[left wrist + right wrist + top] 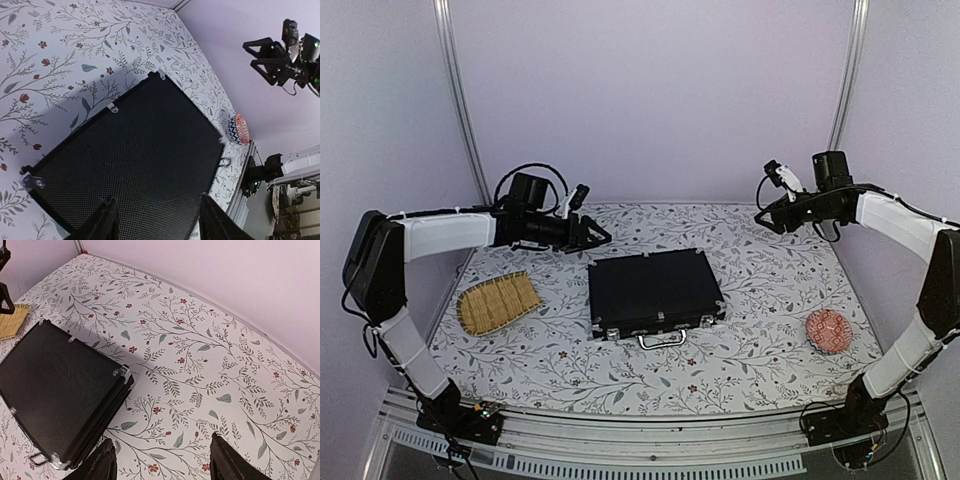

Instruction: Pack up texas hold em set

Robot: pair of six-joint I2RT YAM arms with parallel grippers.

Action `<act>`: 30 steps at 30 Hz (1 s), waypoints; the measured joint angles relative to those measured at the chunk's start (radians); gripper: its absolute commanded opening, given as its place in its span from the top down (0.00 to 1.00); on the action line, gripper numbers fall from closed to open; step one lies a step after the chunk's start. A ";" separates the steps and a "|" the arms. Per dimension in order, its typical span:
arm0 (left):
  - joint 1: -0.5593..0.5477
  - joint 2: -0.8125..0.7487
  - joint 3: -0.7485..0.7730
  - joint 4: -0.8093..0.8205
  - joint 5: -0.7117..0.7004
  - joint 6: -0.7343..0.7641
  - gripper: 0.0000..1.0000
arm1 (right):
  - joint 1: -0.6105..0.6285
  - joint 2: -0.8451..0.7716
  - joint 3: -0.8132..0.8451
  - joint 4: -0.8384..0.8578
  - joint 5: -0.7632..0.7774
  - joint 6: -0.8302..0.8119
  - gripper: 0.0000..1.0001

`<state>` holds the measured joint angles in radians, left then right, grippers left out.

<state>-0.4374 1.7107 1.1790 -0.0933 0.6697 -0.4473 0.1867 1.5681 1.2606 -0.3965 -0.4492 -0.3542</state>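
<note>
White-sleeved, both arms reach inward, held above the table [770, 300]. My left gripper [600, 237] hangs at ten o'clock from the case [655, 290], and my right gripper [765, 216] at two o'clock. Each pair of jaws stands apart, empty, touching nothing. The black case lies flat and shut at the table's centre, its silver handle [662, 340] toward six o'clock.
</note>
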 measured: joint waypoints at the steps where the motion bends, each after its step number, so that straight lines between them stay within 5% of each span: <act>1: 0.000 -0.006 -0.001 -0.013 -0.014 0.007 0.46 | -0.009 -0.003 0.005 -0.004 -0.006 0.001 0.35; 7: -0.036 -0.016 -0.001 -0.045 -0.115 0.040 0.53 | 0.002 0.016 0.008 -0.076 -0.105 -0.009 0.34; 20: -0.314 0.198 0.069 -0.054 -0.154 0.069 1.00 | 0.207 0.187 -0.126 -0.178 -0.121 -0.080 0.31; 30: -0.327 0.253 0.071 -0.047 -0.158 0.058 1.00 | 0.249 0.206 -0.136 -0.182 -0.143 -0.099 0.30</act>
<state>-0.7639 1.9636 1.2503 -0.1406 0.5114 -0.3893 0.4362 1.7737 1.1244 -0.5785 -0.5919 -0.4530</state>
